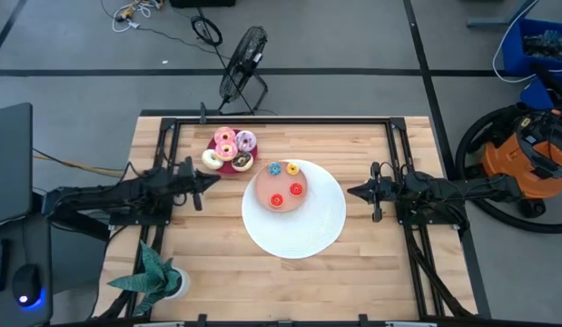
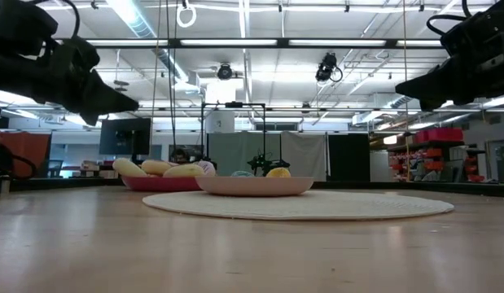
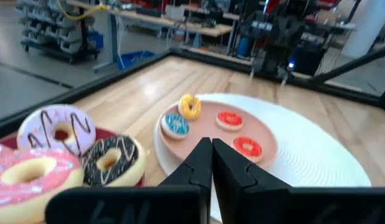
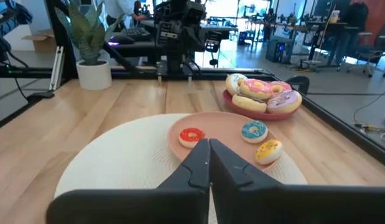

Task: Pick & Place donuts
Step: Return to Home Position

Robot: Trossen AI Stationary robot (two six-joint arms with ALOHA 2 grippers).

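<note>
The left gripper (image 3: 211, 143) has its two fingers (image 3: 195, 163) pressed together tip to tip, with nothing between them. It hangs above the table (image 1: 199, 263), near the dark plate (image 2: 150, 184), and points toward the middle. The right gripper (image 4: 209, 144) is likewise closed on nothing, its fingers (image 4: 226, 165) meeting along a thin seam. It hovers over the right part of the table, its tip near the edge of the disc (image 1: 299, 236), facing the left gripper across it. In the low view both grippers hang high, well clear of the wood.

All nine donuts lie on plates between the two arms. The five larger ones crowd the dark plate, touching one another: two pink donuts (image 1: 225, 136) at the far side, the purple donut (image 1: 247, 141) beside them, and the white donut (image 1: 211, 159) and brown donut (image 1: 242, 163) on the nearer side. The dark plate sits on bare wood just beside the disc.

The four tiny ones lie apart from each other on the light plate (image 1: 282, 184), which rests on the disc, toward the disc's far left part. The blue donut (image 1: 274, 169) and yellow donut (image 1: 292, 168) lie side by side at the plate's far edge. The two red donuts (image 1: 296, 190) lie nearer the middle of the disc.

A potted plant (image 1: 153, 272) stands at the table's near left corner. A fan (image 1: 244, 54) stands on the floor beyond the far edge.
</note>
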